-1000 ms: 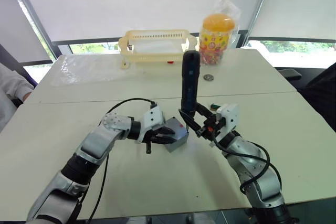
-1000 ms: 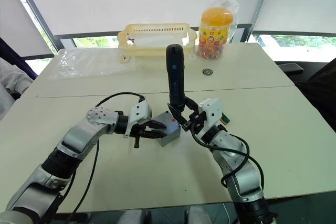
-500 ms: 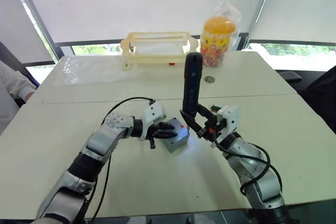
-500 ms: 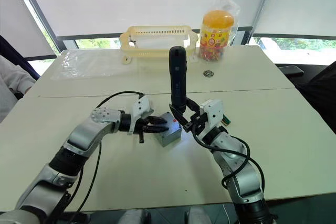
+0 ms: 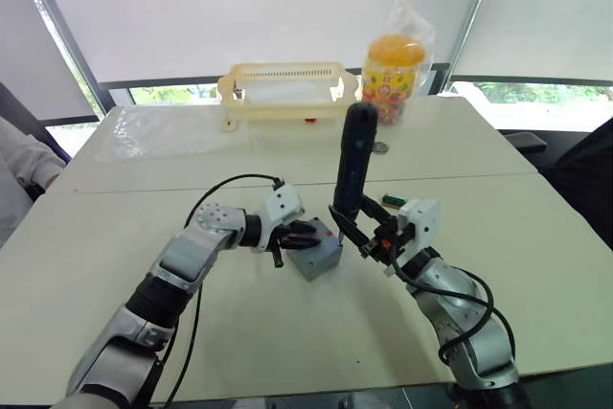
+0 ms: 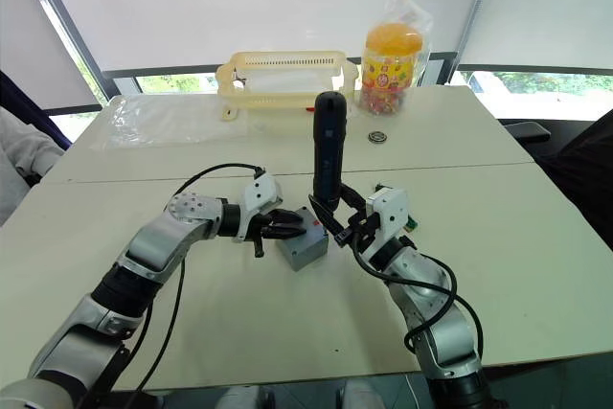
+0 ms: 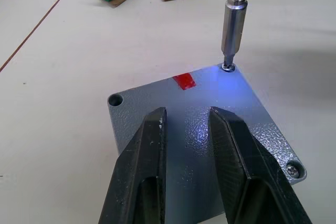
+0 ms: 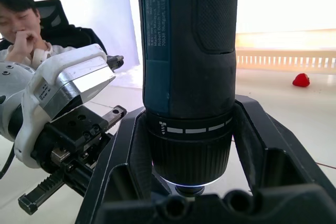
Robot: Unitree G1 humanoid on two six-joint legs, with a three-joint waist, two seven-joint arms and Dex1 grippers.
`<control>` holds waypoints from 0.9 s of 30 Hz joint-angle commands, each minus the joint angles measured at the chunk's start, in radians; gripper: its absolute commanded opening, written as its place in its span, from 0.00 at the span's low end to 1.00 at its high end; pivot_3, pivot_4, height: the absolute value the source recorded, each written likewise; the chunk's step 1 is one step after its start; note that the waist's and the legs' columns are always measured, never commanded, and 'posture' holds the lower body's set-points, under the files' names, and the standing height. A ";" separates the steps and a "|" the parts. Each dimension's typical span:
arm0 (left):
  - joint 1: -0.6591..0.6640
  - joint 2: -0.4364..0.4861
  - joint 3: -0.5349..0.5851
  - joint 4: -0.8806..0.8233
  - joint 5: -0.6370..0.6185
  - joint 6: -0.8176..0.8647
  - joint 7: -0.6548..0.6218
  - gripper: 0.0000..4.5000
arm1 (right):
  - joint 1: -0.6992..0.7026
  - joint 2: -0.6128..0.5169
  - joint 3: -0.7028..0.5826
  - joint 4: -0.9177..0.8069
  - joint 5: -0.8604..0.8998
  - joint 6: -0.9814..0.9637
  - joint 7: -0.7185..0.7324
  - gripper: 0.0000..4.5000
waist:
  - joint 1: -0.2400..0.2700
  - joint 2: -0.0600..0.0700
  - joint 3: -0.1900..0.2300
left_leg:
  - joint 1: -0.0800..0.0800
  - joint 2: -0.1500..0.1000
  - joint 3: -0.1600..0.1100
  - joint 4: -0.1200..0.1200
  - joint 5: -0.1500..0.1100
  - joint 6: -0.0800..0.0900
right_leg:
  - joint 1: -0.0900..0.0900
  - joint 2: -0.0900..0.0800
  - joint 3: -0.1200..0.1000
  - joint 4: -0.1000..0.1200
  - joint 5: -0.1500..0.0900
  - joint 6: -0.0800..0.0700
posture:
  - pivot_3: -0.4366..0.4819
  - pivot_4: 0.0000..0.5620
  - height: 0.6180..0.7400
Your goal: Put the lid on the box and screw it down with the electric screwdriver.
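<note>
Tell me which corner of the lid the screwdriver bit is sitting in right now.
The corner beside the red mark, lit blue by the electric screwdriver. Of the other corners of the lid, one hole looks empty and another already holds a screw.

lid (image 7: 210, 124): your left gripper (image 7: 186, 124) hides its near middle, the frame cuts its near edge | electric screwdriver (image 8: 189, 66): top cut off, bit tip hidden behind the right gripper (image 8: 191, 145) in the right wrist view only | person (image 8: 23, 17): blurred, partly hidden
</note>
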 commanded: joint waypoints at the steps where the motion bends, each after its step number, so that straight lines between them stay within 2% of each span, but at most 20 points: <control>1: 0.066 0.026 -0.074 0.068 0.075 0.037 0.012 0.28 | 0.038 -0.013 0.027 0.016 -0.016 0.025 0.012 0.39 | 0.000 0.001 -0.005 | 0.000 0.000 -0.001 -0.001 0.000 0.000 | 0.000 0.000 0.000 0.000 0.000 0.000 | 0.48 0.27 1.00; 27: 0.115 0.015 -0.097 0.073 0.095 0.001 0.049 0.28 | -0.019 -0.063 -0.002 -0.039 0.031 0.151 0.038 0.39 | 0.002 0.003 -0.014 | 0.002 0.003 -0.006 -0.009 -0.001 -0.001 | 0.006 -0.007 -0.002 -0.013 -0.002 0.001 | 0.48 0.27 1.00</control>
